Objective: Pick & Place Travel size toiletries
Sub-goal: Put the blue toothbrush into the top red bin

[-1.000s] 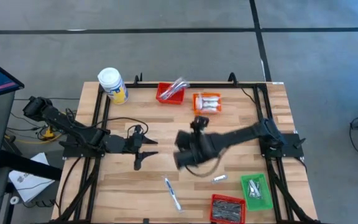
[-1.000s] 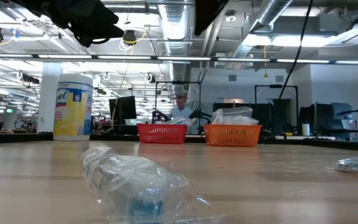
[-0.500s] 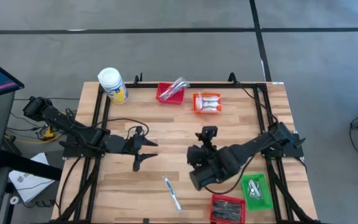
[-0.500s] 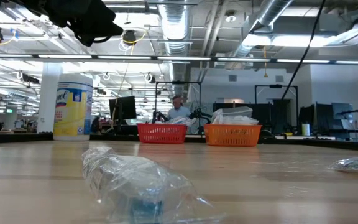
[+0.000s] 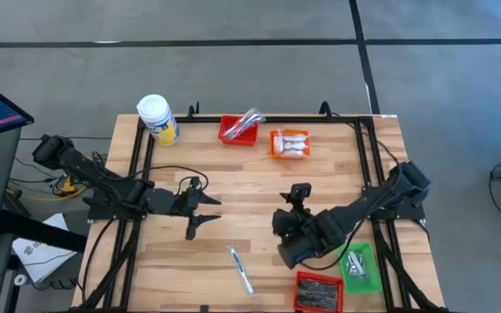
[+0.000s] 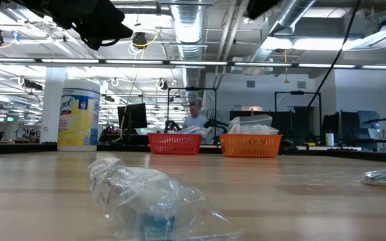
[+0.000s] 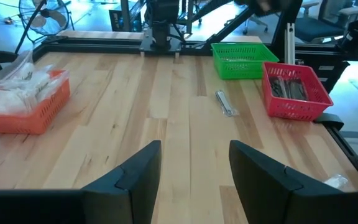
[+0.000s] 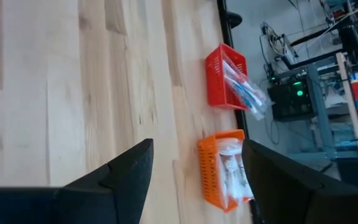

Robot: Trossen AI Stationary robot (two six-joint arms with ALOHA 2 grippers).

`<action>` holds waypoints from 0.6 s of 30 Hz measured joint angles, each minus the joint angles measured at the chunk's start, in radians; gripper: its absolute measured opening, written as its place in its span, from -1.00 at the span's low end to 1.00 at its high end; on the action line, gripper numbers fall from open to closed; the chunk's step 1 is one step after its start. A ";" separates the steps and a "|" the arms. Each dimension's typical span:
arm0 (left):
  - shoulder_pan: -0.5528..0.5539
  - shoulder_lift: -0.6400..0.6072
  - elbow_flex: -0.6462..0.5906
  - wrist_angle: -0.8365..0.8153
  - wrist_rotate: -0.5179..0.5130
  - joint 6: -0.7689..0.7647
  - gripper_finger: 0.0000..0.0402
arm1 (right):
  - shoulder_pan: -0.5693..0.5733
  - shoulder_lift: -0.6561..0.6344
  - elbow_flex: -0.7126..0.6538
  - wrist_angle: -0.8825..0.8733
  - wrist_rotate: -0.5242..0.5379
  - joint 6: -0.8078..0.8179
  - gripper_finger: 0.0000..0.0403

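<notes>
On the wooden worktop (image 5: 233,196) four small baskets hold most of the toiletries. At the far edge, a red basket (image 5: 237,130) carries a clear-wrapped packet with blue and white items poking above its rim, and just beside it an orange basket (image 5: 290,144) is filled with white wrapped packets. At the near right corner, a green basket (image 5: 358,263) holds a few silver-grey pieces, and touching its side a second red basket (image 5: 320,291) is packed with slim grey sticks. A clear-wrapped stick with a blue part (image 5: 241,269) lies loose on the boards near the front edge, and a slim silver stick (image 7: 225,102) lies loose just beside the green basket. A white-lidded yellow jar (image 5: 157,117) stands at the far left corner. The right tool (image 5: 290,252) hangs over the worktop next to the green basket, fingers apart and holding nothing. The left tool (image 5: 195,226) waits at the left side, fingers apart too.
</notes>
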 joint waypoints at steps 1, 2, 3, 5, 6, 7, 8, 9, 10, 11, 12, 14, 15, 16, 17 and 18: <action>0.000 0.006 0.000 0.005 0.003 -0.003 -0.10 | -0.005 -0.027 -0.047 0.040 0.001 -0.002 0.19; 0.000 0.014 0.000 0.010 0.021 -0.008 -0.10 | -0.008 -0.059 -0.099 0.086 0.002 -0.008 0.19; 0.000 0.023 0.000 0.014 0.055 -0.019 -0.10 | -0.011 -0.093 -0.151 0.135 0.002 -0.018 0.19; 0.000 0.056 0.000 0.070 0.143 -0.030 -0.10 | -0.012 -0.177 -0.260 0.257 0.000 -0.050 0.19; 0.000 0.078 0.000 0.103 0.183 -0.029 -0.10 | -0.012 -0.226 -0.316 0.321 -0.002 -0.069 0.19; 0.000 0.102 0.000 0.136 0.216 -0.023 -0.10 | -0.011 -0.274 -0.376 0.393 -0.006 -0.090 0.19; 0.000 0.127 0.000 0.168 0.251 -0.017 -0.10 | -0.010 -0.324 -0.432 0.473 -0.017 -0.112 0.19; 0.000 0.156 0.001 0.202 0.290 -0.006 -0.10 | -0.008 -0.375 -0.489 0.559 -0.039 -0.138 0.19; 0.000 0.190 0.005 0.226 0.329 0.002 -0.10 | -0.009 -0.427 -0.548 0.639 -0.066 -0.166 0.19; 0.000 0.228 0.011 0.228 0.369 0.006 -0.10 | -0.009 -0.478 -0.604 0.731 -0.098 -0.196 0.19; 0.000 0.270 0.019 0.224 0.410 0.007 -0.10 | -0.009 -0.522 -0.656 0.825 -0.136 -0.228 0.19; 0.000 0.360 0.041 0.220 0.492 0.005 -0.10 | -0.013 -0.603 -0.755 0.997 -0.215 -0.299 0.19; 0.000 0.409 0.057 0.222 0.548 0.001 -0.10 | -0.014 -0.634 -0.796 1.068 -0.251 -0.334 0.19; 0.000 0.452 0.071 0.222 0.611 0.001 -0.10 | -0.017 -0.658 -0.832 1.138 -0.285 -0.366 0.19; 0.000 0.495 0.088 0.222 0.666 0.001 -0.13 | -0.020 -0.678 -0.862 1.192 -0.308 -0.391 0.19; 0.000 0.537 0.108 0.222 0.709 0.001 -0.16 | -0.022 -0.698 -0.891 1.236 -0.330 -0.414 0.19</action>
